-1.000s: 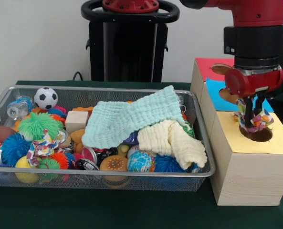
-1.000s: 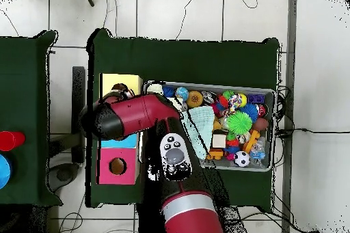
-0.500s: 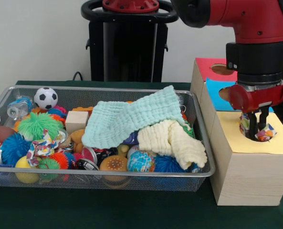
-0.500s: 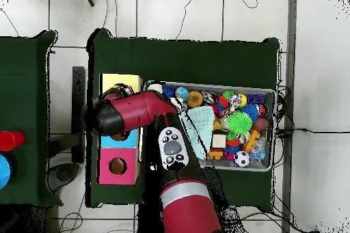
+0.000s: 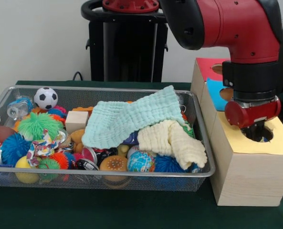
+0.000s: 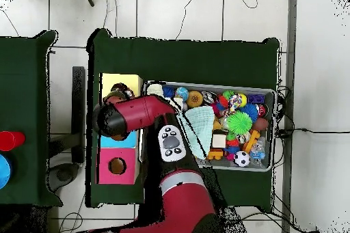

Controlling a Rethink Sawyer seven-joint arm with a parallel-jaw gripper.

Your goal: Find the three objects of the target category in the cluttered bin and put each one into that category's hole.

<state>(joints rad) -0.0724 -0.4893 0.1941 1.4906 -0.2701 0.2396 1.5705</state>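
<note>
Gripper sunk in yellow hole; no legible writing visible.

Evenly lit, bright but soft, like plain indoor ceiling light. No harsh shadows, just a faint dark patch under the wire bin on the green table. Small glossy highlights on the red arm. A bit soft all over in the front view, nothing really crisp. Overhead view pretty flat, white floor nearly blown out, dark cloth swallowing detail.
</note>
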